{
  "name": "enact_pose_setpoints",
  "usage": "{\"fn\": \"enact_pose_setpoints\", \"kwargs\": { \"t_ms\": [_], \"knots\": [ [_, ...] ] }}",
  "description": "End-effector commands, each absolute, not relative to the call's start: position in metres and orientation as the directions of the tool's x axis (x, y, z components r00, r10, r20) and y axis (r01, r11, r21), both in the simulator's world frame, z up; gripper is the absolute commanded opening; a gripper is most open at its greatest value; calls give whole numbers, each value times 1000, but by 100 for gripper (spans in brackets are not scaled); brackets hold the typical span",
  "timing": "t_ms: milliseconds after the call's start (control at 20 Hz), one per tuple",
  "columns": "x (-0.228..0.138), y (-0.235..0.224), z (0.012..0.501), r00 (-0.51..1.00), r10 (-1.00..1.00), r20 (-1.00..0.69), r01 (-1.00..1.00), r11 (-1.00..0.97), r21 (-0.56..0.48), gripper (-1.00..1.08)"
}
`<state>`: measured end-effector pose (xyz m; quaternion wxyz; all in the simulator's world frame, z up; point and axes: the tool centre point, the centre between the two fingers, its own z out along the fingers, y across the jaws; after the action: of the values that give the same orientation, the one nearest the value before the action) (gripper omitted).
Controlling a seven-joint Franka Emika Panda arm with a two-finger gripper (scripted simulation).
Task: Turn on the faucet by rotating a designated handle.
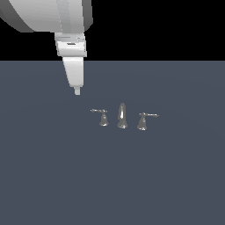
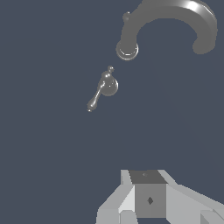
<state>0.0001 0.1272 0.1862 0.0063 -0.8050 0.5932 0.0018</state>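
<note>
The chrome faucet stands on the grey floor. Its tall tapered spout [image 1: 122, 116] is in the middle, with a lever handle on each side. The handle [image 1: 103, 117] with the narrower base is on the exterior view's left; its thin rod points to that view's left. The twin handle [image 1: 142, 121] has a wider base. My gripper [image 1: 77, 91] hangs above the floor, to the exterior view's left of the handle and apart from it. It is shut and empty. The wrist view shows the handle [image 2: 106, 85], the curved spout [image 2: 168, 17] and my gripper [image 2: 148, 192].
The flat grey floor [image 1: 52, 176] stretches all around the faucet. Nothing else stands on it.
</note>
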Motion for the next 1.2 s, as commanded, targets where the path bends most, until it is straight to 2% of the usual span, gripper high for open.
{"fn": "enact_pose_setpoints", "kwargs": {
  "t_ms": [0,600,1150],
  "knots": [
    [14,123,172,239,-971,-8,-971,-239,-7,-100],
    [79,90,105,-51,-999,2,-999,51,-2,-100],
    [105,69,77,-183,-983,1,-983,183,0,-100]
  ]
}}
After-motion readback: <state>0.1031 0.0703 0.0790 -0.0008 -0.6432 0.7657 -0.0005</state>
